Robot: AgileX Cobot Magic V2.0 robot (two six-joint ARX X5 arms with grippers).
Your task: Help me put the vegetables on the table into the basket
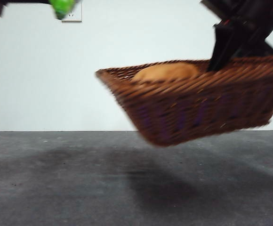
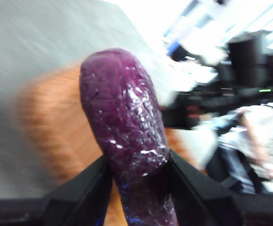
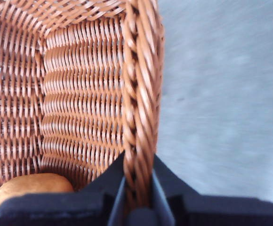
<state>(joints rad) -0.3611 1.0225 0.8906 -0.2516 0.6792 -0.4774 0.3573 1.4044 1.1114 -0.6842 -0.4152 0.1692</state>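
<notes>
Step in hand: we judge this as the carrying stage, with the basket lifted clear of the table and tilted, its blur suggesting motion.
Right gripper: our jaws are clamped on the braided rim of the basket, one jaw inside the wall and one outside.
Left gripper: our jaws are closed on the eggplant, which stands up from between them; the front view shows only its green stem at the top edge.
Potato: it lies inside the basket, just beside the inner jaw of the right gripper.
Yellow vegetable: we cannot find it in any view.
Next move: we think the eggplant must be brought directly above the basket's open floor before the left jaws part, and the basket levelled so the potato does not roll out.
</notes>
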